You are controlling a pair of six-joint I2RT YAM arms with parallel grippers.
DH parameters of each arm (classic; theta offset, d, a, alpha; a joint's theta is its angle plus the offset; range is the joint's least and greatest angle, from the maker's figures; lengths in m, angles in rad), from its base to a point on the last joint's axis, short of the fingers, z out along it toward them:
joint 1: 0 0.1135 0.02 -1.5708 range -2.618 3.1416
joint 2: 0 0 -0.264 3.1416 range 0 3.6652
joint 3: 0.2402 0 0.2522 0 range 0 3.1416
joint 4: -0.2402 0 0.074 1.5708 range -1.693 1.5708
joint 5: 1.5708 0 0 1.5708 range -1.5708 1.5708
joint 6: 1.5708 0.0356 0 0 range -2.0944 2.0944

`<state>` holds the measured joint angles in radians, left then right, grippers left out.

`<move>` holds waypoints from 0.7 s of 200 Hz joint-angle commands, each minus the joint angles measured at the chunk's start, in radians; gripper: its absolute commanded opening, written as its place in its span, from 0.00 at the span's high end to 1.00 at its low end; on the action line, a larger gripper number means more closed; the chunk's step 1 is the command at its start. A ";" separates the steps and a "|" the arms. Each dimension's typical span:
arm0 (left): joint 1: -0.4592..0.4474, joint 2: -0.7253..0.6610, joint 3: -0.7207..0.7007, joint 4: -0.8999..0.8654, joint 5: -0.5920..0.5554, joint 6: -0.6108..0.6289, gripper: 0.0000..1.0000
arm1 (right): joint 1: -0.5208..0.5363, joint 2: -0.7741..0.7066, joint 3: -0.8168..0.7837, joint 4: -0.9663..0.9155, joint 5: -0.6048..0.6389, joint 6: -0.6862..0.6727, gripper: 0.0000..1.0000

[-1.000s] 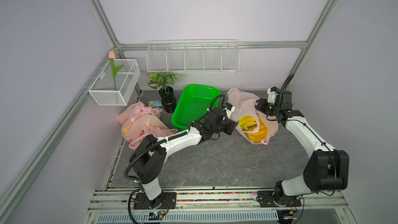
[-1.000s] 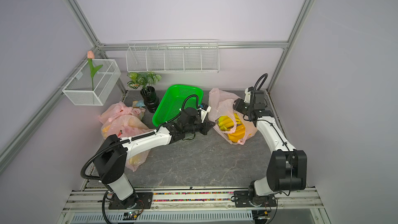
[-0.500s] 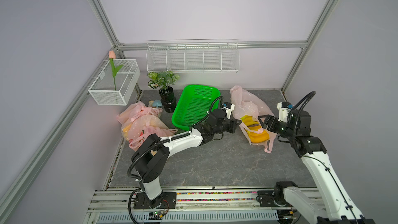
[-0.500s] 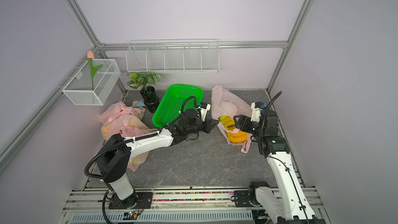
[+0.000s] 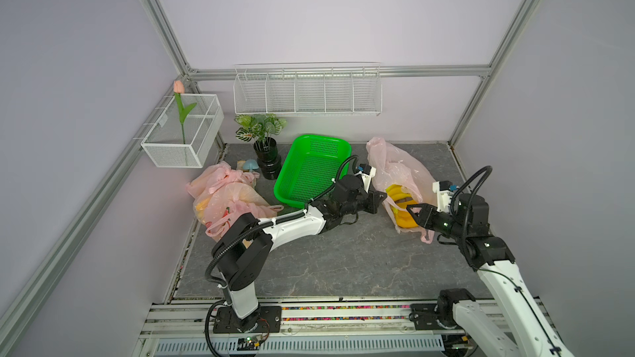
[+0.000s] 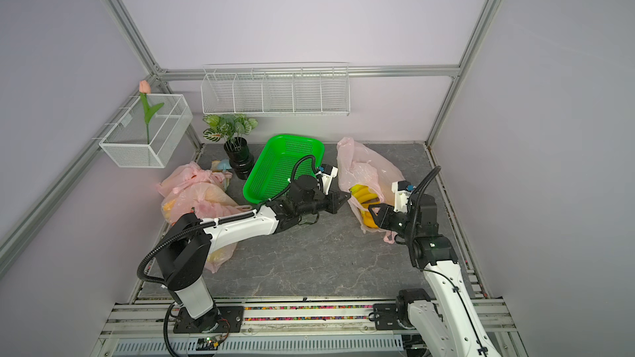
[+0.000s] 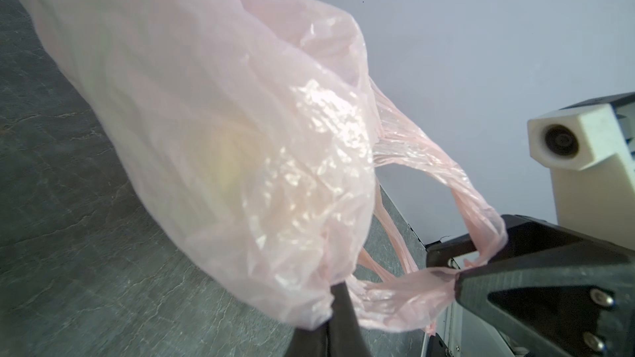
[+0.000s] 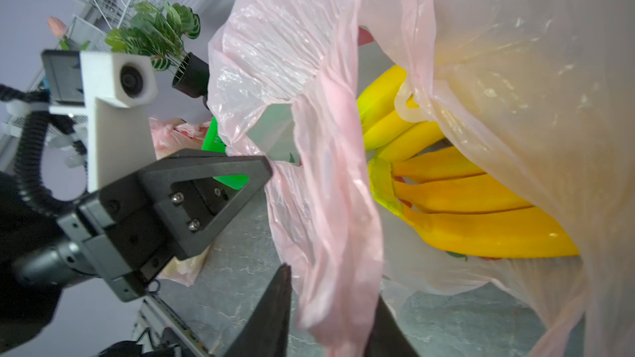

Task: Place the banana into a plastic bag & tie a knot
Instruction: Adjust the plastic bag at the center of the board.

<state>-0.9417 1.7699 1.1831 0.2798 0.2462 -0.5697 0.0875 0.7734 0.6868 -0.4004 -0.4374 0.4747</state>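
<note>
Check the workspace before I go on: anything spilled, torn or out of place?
Nothing stands out. The bananas sit inside the pink bag, unspilled, its mouth open. The left gripper pinches the bag's edge; a handle hangs between the parted fingers of the right gripper.

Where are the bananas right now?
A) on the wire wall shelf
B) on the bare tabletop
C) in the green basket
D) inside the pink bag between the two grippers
D: the right wrist view shows the bananas through the open mouth of the pink bag, and the green basket shows none.
</note>
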 commanded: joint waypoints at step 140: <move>-0.006 -0.319 -0.040 -0.069 0.086 0.848 0.00 | 0.069 0.118 0.555 -0.587 0.117 -0.295 0.93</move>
<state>-0.9474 1.3701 1.1309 0.0971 0.2302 0.1223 0.1425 0.9077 1.2007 -0.8799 -0.3367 0.2356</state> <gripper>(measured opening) 0.987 0.070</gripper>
